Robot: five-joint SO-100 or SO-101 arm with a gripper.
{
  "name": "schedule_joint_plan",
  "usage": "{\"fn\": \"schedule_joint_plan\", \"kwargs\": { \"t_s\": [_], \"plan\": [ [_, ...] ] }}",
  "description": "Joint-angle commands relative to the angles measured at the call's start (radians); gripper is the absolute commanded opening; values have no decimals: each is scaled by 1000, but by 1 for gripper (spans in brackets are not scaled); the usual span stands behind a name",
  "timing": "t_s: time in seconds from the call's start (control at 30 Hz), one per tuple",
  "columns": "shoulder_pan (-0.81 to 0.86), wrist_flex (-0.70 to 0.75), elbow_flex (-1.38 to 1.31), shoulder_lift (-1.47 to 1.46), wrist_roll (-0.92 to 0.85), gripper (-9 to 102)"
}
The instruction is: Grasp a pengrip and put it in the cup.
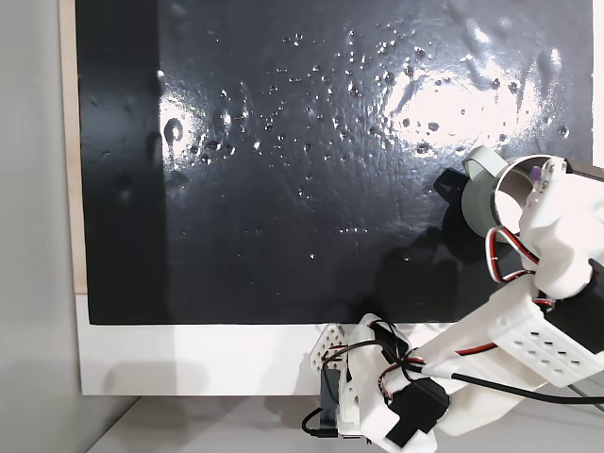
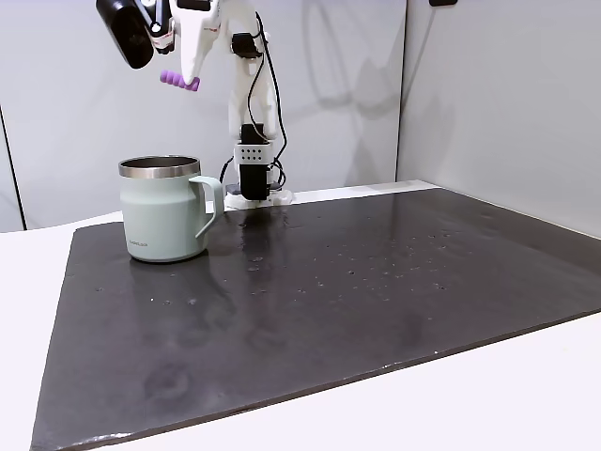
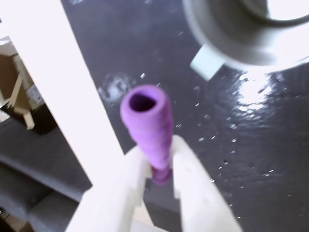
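Observation:
The pengrip (image 3: 147, 125) is a short purple tube, and my gripper (image 3: 161, 169) is shut on its lower end between two white fingers (image 3: 193, 183). In a fixed view from the side, the gripper (image 2: 183, 77) holds the pengrip (image 2: 178, 82) high in the air, well above the cup (image 2: 164, 221) and roughly over its rim. The cup is a sage-green mug with a steel rim, standing upright on the black mat. In a fixed view from above, the pengrip (image 1: 536, 174) shows over the mouth of the cup (image 1: 477, 198), with the gripper (image 1: 540, 181) beside it.
A black mat (image 2: 376, 291) with small shiny specks covers a white table (image 2: 526, 395). The arm's base (image 2: 249, 178) stands at the mat's far edge, behind the cup's handle (image 2: 211, 202). A grey wall rises close behind it.

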Motion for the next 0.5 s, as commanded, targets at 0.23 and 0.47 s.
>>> {"fn": "schedule_joint_plan", "kwargs": {
  "t_s": [0.23,0.47],
  "plan": [
    [104,-31,14,-11,-123,0],
    [112,-6,29,-31,-166,0]
  ]
}}
